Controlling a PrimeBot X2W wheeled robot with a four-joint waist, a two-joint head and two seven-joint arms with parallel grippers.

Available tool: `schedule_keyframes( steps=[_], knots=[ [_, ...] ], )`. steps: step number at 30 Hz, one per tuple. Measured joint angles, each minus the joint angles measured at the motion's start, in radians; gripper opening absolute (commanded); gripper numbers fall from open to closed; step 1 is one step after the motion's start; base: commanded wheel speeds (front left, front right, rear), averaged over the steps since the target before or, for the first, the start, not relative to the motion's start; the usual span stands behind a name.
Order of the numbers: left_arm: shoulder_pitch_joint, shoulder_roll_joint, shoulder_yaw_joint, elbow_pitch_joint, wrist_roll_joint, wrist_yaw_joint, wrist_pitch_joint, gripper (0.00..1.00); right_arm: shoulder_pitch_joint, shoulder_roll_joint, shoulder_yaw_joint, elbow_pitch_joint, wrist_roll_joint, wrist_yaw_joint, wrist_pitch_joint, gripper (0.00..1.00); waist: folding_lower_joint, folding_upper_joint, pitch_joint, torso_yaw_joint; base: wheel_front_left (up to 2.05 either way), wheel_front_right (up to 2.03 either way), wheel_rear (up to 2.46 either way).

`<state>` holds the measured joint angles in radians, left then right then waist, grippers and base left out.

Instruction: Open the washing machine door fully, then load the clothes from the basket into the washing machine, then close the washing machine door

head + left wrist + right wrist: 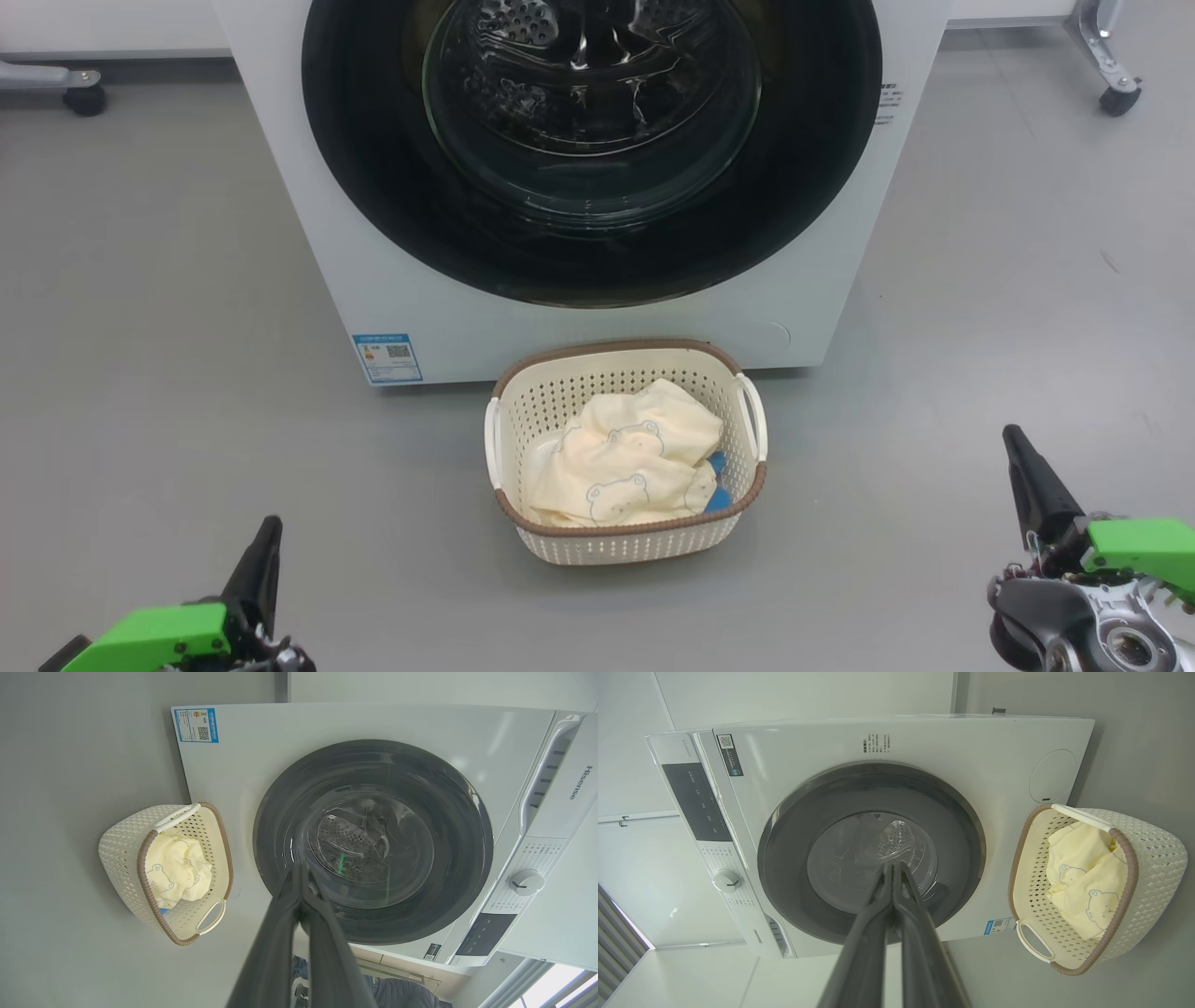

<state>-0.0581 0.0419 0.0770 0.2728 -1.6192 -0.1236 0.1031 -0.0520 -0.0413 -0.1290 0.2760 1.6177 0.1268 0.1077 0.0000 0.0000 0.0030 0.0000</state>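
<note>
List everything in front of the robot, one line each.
washing machine: one, white, centre back.
door: one, black rim, clear glass, shut on machine front.
basket: one, cream, brown rim, floor before machine.
clothes: one bundle, pale yellow with blue, inside basket.
label: one, blue, machine's lower left corner.
castor wheels: two, black, floor, far left and far right.
left claw: one, dark, shut, empty, lower left.
right claw: one, dark, shut, empty, lower right.

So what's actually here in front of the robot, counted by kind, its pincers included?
Washing machine: 1
Basket: 1
Heap of bear-print clothes in the basket: 1
Pincers: 2, the left pincer and the right pincer, both shut
Total: 5
</note>
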Motion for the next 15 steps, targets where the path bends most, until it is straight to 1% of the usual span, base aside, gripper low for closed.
schedule_keyframes(
  steps=[15],
  knots=[
    [0.000, 0.000, 0.000, 0.000, 0.000, 0.000, 0.000, 0.00, 0.000, 0.000, 0.000, 0.000, 0.000, 0.000, 0.000, 0.00, 0.0000, 0.0000, 0.000, 0.000, 0.00, 0.00, 0.00]
  ],
)
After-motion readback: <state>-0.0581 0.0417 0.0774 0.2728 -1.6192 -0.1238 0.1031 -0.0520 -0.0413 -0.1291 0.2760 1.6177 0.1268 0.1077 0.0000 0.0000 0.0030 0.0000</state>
